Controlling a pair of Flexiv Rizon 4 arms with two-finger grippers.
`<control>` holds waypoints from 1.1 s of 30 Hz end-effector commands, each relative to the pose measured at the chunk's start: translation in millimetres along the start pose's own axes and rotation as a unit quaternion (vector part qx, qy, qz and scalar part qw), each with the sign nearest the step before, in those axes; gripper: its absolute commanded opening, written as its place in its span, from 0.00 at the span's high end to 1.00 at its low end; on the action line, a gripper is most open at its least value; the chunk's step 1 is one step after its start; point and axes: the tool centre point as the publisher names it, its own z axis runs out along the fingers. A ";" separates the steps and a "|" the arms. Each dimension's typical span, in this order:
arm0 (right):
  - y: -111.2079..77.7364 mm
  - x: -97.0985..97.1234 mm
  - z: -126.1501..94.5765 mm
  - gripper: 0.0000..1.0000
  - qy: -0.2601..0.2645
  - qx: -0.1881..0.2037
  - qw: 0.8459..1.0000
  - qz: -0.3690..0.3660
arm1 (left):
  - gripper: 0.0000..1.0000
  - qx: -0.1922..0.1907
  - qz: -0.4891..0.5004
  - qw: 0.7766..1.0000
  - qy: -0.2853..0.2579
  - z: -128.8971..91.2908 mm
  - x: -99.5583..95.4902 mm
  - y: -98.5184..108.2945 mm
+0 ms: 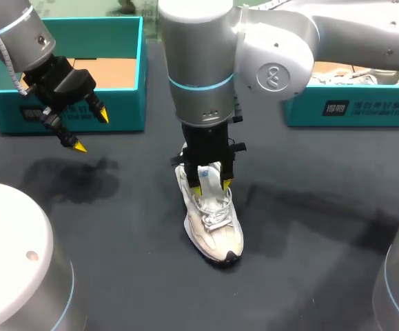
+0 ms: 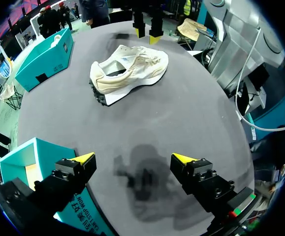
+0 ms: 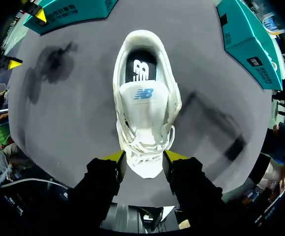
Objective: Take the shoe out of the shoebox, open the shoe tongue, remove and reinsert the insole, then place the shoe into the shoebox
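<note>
The right claw (image 1: 211, 186) hangs spread astride the laces of the white shoe (image 1: 214, 224), which stands on the table (image 1: 116, 234) directly beneath it, while the left claw (image 2: 134, 160), also spread, hovers beside the teal shoebox (image 1: 116, 110).

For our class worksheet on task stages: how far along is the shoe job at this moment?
Done: the shoe stands on the table, out of the shoebox. In hand: the right gripper, open, is over its tongue; the left gripper hangs open. Left: the insole is inside, so likely its removal, reinsertion and boxing.
</note>
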 end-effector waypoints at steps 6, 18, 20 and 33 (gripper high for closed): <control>24.3 -6.3 17.2 0.66 -0.004 -0.010 1.000 -0.028 | 0.00 -0.001 0.000 1.000 -0.001 0.3 1.2 -0.1; 55.0 -12.6 46.0 0.65 0.021 -0.014 0.998 -0.060 | 0.00 -0.001 0.000 1.000 -0.001 0.3 1.2 -0.1; 59.9 -10.3 50.6 0.66 0.023 -0.012 0.997 -0.066 | 0.00 -0.001 0.000 1.000 -0.001 0.3 1.2 -0.1; 56.1 -6.0 29.3 0.66 -0.004 -0.021 0.997 -0.080 | 0.00 -0.001 0.000 1.000 -0.001 0.3 1.2 -0.1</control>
